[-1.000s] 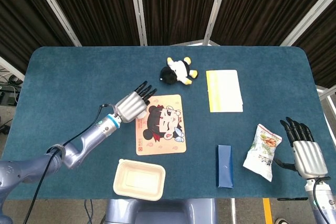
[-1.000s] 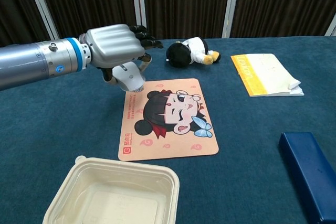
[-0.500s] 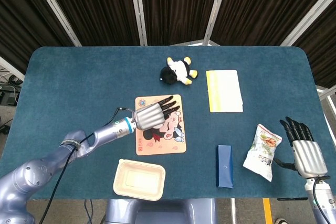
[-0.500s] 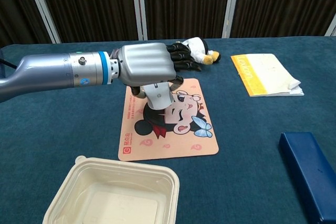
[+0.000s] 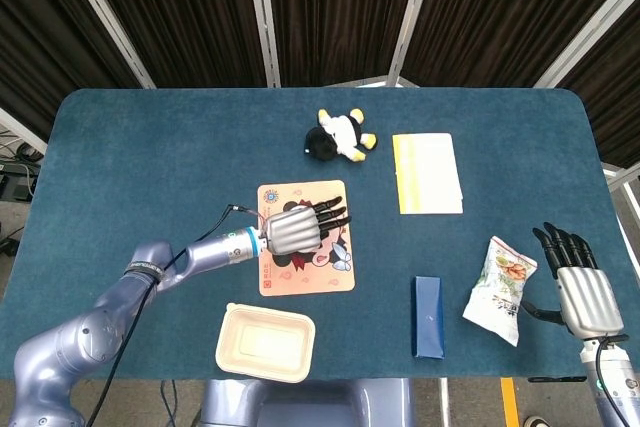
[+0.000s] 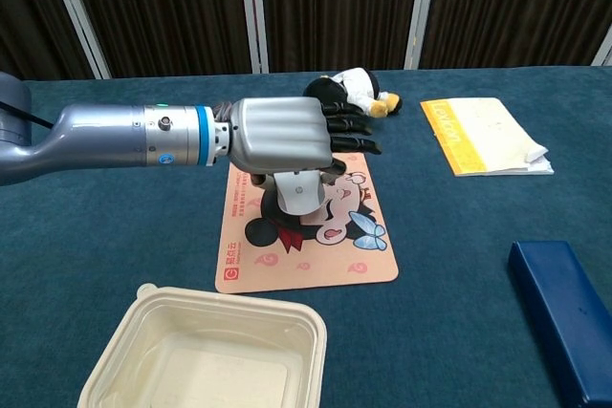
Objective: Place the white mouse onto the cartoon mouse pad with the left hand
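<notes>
One mouse: your white mouse [image 6: 298, 191] sits under the left hand [image 6: 283, 133], over the middle of the cartoon mouse pad [image 6: 256, 255]; whether it touches the pad yet, you cannot tell.
Step in hand: you are at the set-down, by the look of it.
How to do it well: lower straight until the base lies flat on the pad, then let the fingers part and lift clear without dragging it.
Left hand: palm down, clasping the mouse from above, fingers [image 6: 352, 127] reaching to the right.
Right hand [image 5: 586, 292]: fingers apart, holding nothing, just beside the snack bag [image 5: 501, 289].
</notes>
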{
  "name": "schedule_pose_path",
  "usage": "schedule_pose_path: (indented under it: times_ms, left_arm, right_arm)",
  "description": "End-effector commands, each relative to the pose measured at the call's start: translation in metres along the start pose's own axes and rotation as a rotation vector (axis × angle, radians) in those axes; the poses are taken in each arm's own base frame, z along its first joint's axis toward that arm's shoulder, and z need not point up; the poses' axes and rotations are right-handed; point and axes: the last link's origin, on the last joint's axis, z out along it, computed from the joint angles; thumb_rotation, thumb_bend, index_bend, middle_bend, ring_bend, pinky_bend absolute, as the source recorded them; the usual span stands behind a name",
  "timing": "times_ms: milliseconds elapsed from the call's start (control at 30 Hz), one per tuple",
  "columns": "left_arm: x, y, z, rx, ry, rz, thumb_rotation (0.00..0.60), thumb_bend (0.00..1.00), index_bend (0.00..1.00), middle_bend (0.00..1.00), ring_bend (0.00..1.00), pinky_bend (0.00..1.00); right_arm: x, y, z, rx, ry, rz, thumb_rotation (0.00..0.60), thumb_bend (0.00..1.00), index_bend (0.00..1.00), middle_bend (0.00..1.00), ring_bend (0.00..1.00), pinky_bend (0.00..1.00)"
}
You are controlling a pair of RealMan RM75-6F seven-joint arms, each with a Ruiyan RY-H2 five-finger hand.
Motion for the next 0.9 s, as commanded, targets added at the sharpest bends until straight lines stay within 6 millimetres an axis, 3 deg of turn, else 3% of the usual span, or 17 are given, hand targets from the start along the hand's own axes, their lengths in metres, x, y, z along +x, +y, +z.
schedule_pose_path:
  times_ms: [33, 133, 300, 400, 600, 900]
  left_arm:
    - [0.0, 0.006, 0.003, -0.014, 0.005, -0.005, 0.6, 0.22, 0.53, 0.0, 0.0, 0.0]
    - [-0.003, 0.011, 0.004, -0.027, 0.002, 0.005, 0.6, 0.22, 0.49, 0.0, 0.0, 0.0]
    - [-0.006, 0.014, 0.005, -0.021, -0.013, -0.004, 0.6, 0.22, 0.24, 0.0, 0.0, 0.0]
    - [-0.006, 0.013, 0.005, -0.018, -0.017, -0.001, 0.6, 0.22, 0.17, 0.0, 0.0, 0.0]
    - [-0.006, 0.012, 0.003, -0.019, -0.014, 0.008, 0.6, 0.22, 0.09, 0.0, 0.0, 0.0]
    - [-0.004, 0.002, -0.01, 0.012, 0.019, 0.011, 0.6, 0.22, 0.06, 0.0, 0.0, 0.0]
  right_arm:
    - [0.0, 0.0, 0.0, 0.0, 0.0, 0.0, 0.6, 0.11, 0.0, 0.0, 0.0, 0.0]
    - [0.0, 0.0, 0.0, 0.0, -0.001, 0.0, 0.6, 0.11, 0.0, 0.0, 0.0, 0.0]
    - [0.0, 0.0, 0.0, 0.0, -0.001, 0.0, 0.6, 0.11, 0.0, 0.0, 0.0, 0.0]
    - [0.0, 0.0, 0.0, 0.0, -0.001, 0.0, 0.6, 0.11, 0.0, 0.0, 0.0, 0.0]
    - [0.0, 0.0, 0.0, 0.0, -0.001, -0.002, 0.6, 0.11, 0.0, 0.0, 0.0, 0.0]
    - [0.0, 0.0, 0.0, -0.001, 0.0, -0.003, 0.6, 0.11, 0.0, 0.0, 0.0, 0.0]
